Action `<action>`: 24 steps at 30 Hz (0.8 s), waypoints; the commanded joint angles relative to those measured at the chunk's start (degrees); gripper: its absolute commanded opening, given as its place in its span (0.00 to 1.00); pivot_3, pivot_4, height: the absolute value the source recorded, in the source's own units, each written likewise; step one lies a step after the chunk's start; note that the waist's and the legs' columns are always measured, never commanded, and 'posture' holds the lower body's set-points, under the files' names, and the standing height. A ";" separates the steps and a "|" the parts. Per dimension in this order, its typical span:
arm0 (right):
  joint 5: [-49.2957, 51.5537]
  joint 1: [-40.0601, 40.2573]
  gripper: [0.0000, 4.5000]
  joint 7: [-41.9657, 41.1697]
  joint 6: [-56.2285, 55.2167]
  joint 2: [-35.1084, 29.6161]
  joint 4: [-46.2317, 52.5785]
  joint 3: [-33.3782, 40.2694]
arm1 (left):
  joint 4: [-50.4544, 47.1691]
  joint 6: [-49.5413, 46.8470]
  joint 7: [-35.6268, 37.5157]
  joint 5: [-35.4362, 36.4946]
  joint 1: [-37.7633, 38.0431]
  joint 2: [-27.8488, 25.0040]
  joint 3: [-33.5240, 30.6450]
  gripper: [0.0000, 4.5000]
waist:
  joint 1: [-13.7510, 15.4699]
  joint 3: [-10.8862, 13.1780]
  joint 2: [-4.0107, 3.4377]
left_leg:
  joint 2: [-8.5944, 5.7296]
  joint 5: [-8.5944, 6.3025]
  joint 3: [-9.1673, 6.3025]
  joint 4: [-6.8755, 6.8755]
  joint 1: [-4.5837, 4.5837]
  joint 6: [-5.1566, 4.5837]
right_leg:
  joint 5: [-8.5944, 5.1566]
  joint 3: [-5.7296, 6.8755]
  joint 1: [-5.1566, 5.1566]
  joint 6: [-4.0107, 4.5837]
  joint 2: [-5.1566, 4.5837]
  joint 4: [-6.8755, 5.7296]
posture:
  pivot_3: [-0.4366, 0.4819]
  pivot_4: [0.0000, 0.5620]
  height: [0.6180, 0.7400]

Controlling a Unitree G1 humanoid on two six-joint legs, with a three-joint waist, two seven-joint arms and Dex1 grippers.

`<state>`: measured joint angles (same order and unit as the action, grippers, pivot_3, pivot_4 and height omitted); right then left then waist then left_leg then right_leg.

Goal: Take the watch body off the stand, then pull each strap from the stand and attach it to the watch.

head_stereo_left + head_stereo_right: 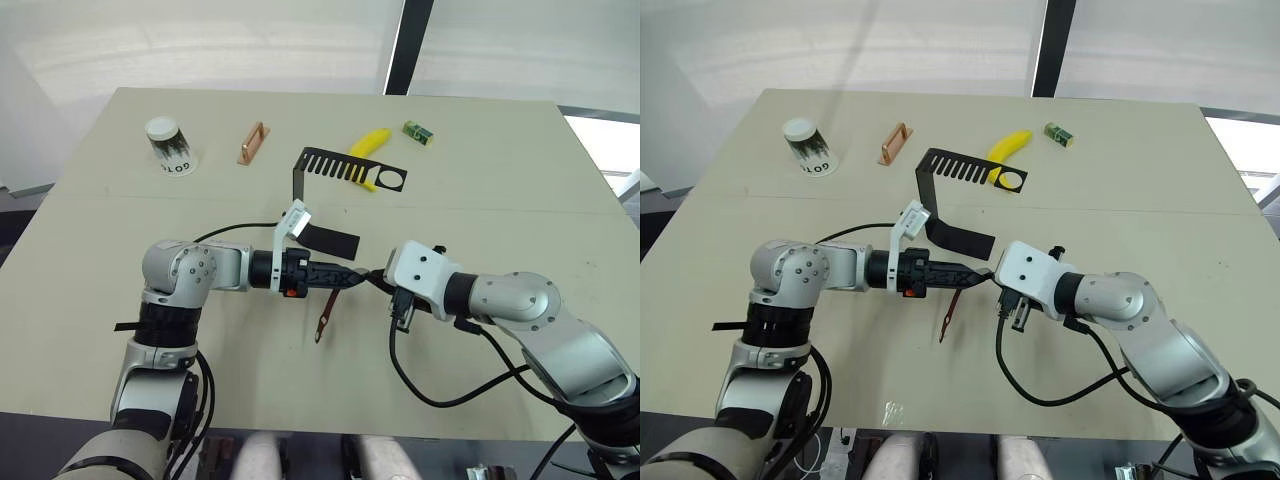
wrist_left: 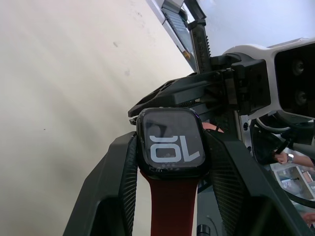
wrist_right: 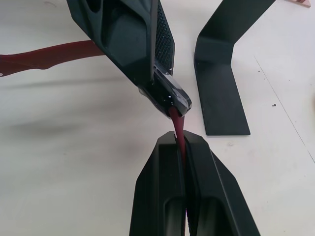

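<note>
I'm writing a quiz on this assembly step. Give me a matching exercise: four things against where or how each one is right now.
1. watch body
2. stand
3. left hand
4. right hand

a. empty, on the table
b. pinching a red strap
c. gripping the watch body
d. red strap hanging below it

Pairs: 1-d, 2-a, 3-c, 4-b

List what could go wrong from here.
The left claw pinches the watch only by its edges, so a push from the right claw, shut on the second strap, may twist it loose. The first strap dangles low and could drag on the table.
</note>
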<state>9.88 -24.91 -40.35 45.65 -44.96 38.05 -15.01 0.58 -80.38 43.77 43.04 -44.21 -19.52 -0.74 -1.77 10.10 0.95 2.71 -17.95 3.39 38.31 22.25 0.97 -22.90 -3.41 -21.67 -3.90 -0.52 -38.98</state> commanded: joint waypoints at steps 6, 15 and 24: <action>-0.97 -0.03 0.02 -0.10 -2.06 -0.29 2.08 1.64 | -0.39 1.38 0.25 0.81 -0.06 -0.20 -0.06 0.36 | -0.01 0.00 0.00 | 0.00 0.00 0.00 0.00 0.00 0.00 | 0.00 0.00 0.00 0.00 0.00 -0.01 | 0.48 0.27 1.00; -1.16 -0.13 0.02 -0.18 -2.19 -0.20 2.10 1.81 | -0.45 1.71 0.21 0.72 0.44 -0.50 0.24 0.36 | -0.01 0.00 0.00 | 0.00 0.00 0.00 0.02 0.00 0.00 | 0.00 0.00 0.00 0.00 0.00 -0.03 | 0.48 0.27 1.00; -1.03 -0.39 0.02 -0.26 -2.10 -0.21 2.01 2.04 | 0.06 2.25 0.45 0.46 0.46 -0.84 0.53 0.36 | 0.00 0.00 0.00 | 0.00 0.00 0.00 0.03 0.00 0.00 | 0.00 0.00 0.00 0.00 0.00 -0.04 | 0.48 0.27 1.00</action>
<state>8.94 -24.61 -40.36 44.94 -44.95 38.05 -15.01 0.79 -79.11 44.02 43.04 -44.20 -19.78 -0.05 -1.77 10.10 0.95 2.71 -17.95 3.39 38.35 22.25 0.97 -22.90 -3.40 -21.67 -3.90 -0.52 -39.02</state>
